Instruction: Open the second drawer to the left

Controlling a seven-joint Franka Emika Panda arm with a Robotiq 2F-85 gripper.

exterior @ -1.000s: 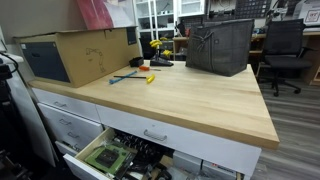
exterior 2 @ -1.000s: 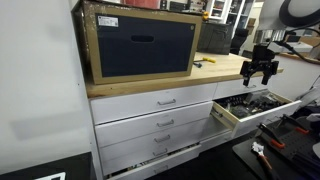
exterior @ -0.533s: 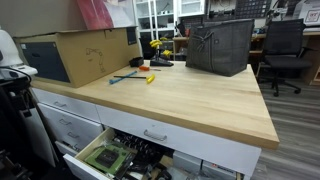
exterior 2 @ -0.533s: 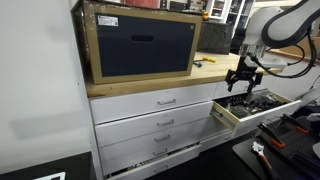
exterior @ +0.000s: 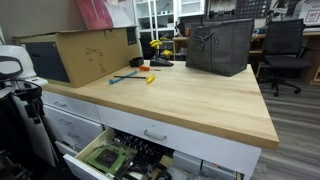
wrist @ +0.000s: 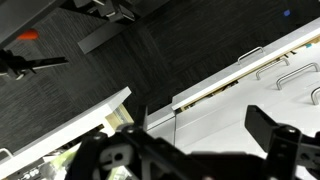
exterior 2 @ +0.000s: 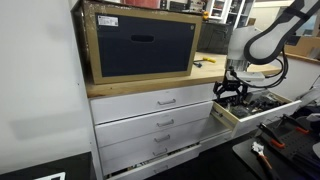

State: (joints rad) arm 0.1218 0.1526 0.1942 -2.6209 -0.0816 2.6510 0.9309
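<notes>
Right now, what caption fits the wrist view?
Open gripper facing closed white drawers, an open drawer and dark floor.

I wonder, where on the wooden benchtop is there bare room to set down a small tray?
The front half of the benchtop is bare, bordered by the hand tools, the grey bin and the front edge. The back is crowded: cardboard box, tools, bin. The open drawer below is full.

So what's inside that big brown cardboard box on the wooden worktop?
A dark blue printed panel with a handle slot covers the closed end of the brown cardboard box. Whatever lies in the box is hidden by its walls.
</notes>
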